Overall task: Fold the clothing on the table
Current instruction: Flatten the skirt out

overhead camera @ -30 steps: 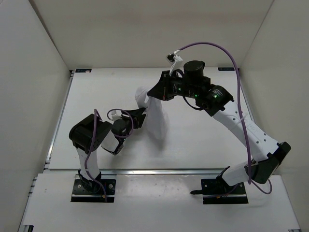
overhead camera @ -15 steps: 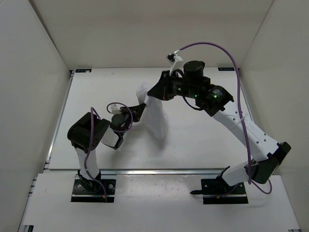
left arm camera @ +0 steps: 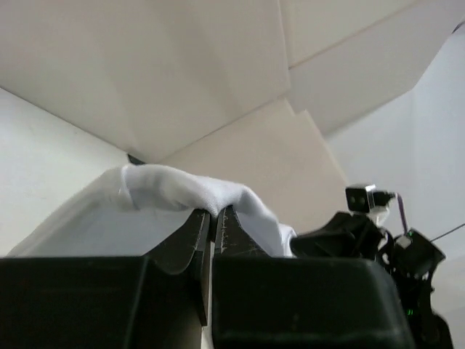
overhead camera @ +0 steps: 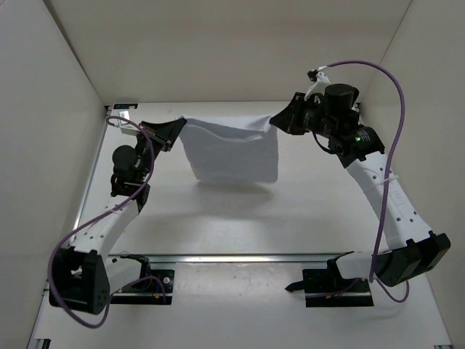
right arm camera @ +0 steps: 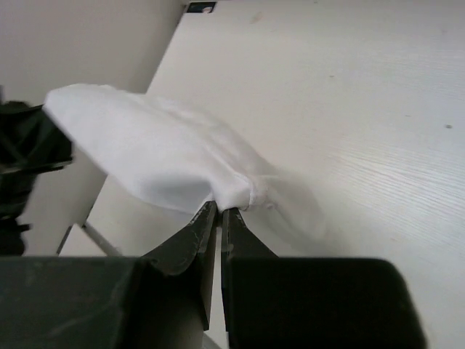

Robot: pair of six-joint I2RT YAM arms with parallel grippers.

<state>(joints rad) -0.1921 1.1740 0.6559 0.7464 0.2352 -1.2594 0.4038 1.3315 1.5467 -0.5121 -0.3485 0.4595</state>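
Both arms have swung apart and out toward the far wall since a second ago. Then the clothing [overhead camera: 232,153] hung bunched from the right hand [overhead camera: 280,120] alone, with the left hand [overhead camera: 166,131] low beside it. Now it is drawn out into a wide sheet between the two.

Nearest, the silver rail [overhead camera: 240,256] lies well short of the clothing. A bare stretch of tabletop [overhead camera: 218,218] separates them. The clothing's lower hem hangs over its own shadow, and whether it grazes the tabletop I cannot tell. Its top edge sags a little between the corners.

At the clothing's upper left corner the left hand has its fingers pressed together on a fold of the cloth, as its wrist view shows. At the upper right corner the right hand pinches the hem the same way.

I judge the spreading step is about done. The garment is open and held by two corners, so it could next be laid flat for the first fold. The cloth is thin, so a corner may slip if pulled tighter.
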